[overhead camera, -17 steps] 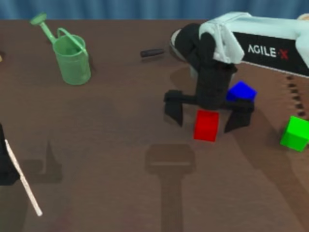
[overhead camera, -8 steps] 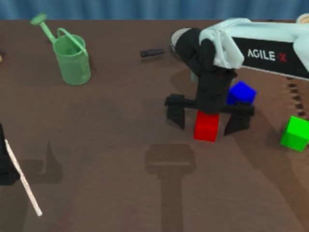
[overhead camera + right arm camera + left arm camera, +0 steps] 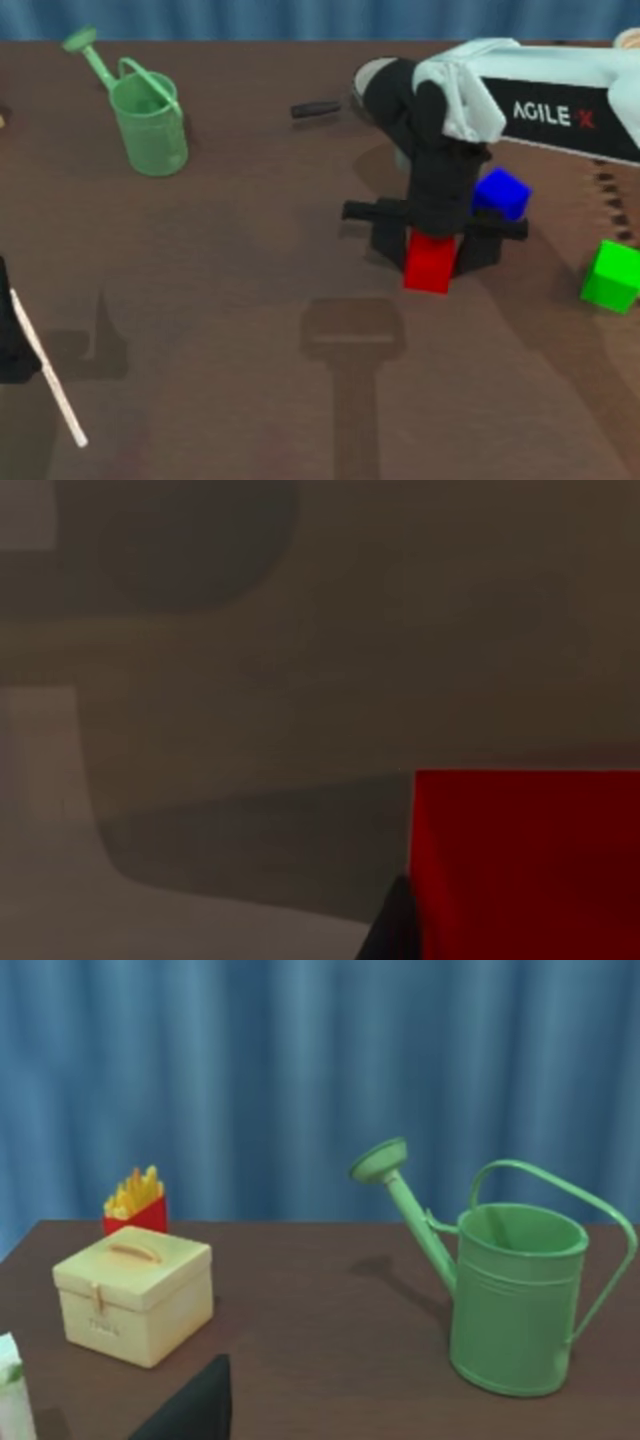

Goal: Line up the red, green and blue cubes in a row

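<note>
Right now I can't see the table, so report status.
Right gripper jaws closed on red cube. Left arm parked at table's left edge. Blue cube just behind, green cube far right. Nothing blocking.

We see a dark brown table. On it, toward ten o'clock, stands a pale green watering can; a red cube sits right of centre, a blue cube beside it toward one o'clock, and a green cube toward three o'clock.
</note>
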